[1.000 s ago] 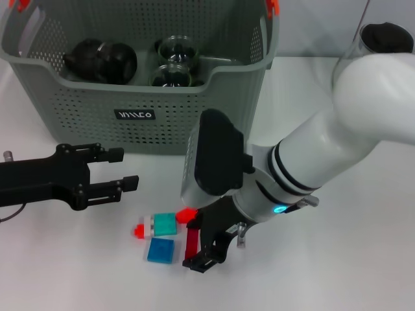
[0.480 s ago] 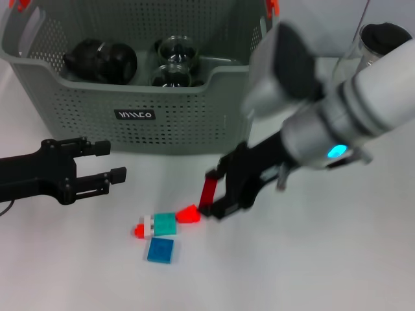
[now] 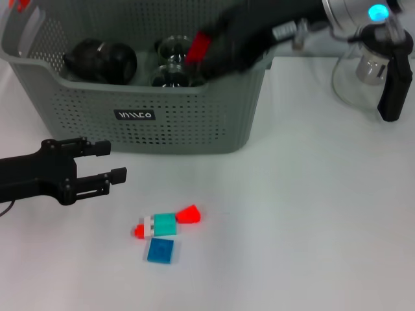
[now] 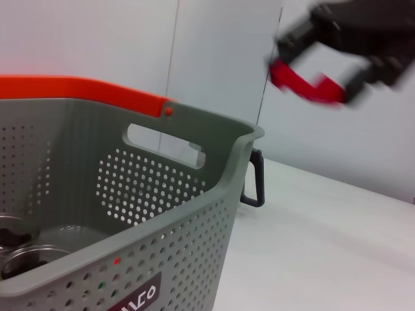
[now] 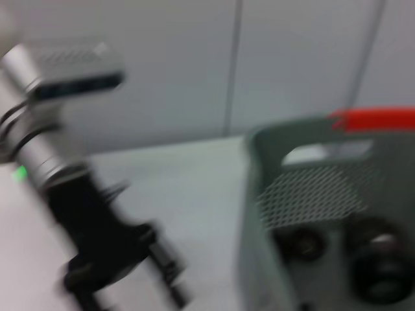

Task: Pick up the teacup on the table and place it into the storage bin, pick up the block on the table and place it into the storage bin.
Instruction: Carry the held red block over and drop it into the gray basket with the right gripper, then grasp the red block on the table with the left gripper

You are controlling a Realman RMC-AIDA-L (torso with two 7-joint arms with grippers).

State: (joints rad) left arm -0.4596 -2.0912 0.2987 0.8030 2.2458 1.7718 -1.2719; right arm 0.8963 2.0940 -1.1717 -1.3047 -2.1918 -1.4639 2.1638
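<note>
The grey-green storage bin [image 3: 155,116] stands at the back of the table, with two glass teacups [image 3: 175,48] and a dark round object [image 3: 100,61] inside. My right gripper [image 3: 206,53] hovers over the bin's front right part, shut on a red block [image 3: 198,46]. The left wrist view shows that gripper [image 4: 314,81] holding the red block [image 4: 301,83] above the bin's rim [image 4: 214,129]. On the table in front lie a red-and-teal block cluster [image 3: 166,223] and a blue block [image 3: 160,250]. My left gripper [image 3: 111,162] is open, low at the left.
A clear glass jar [image 3: 360,71] with a black handle piece [image 3: 393,87] stands at the back right. In the right wrist view the bin [image 5: 324,194] is beside my left arm [image 5: 97,253]. White table surrounds the loose blocks.
My right gripper lifted the red block off the table beside the other blocks and swung it up and back over the bin. The left gripper drew slightly left, then held still.
</note>
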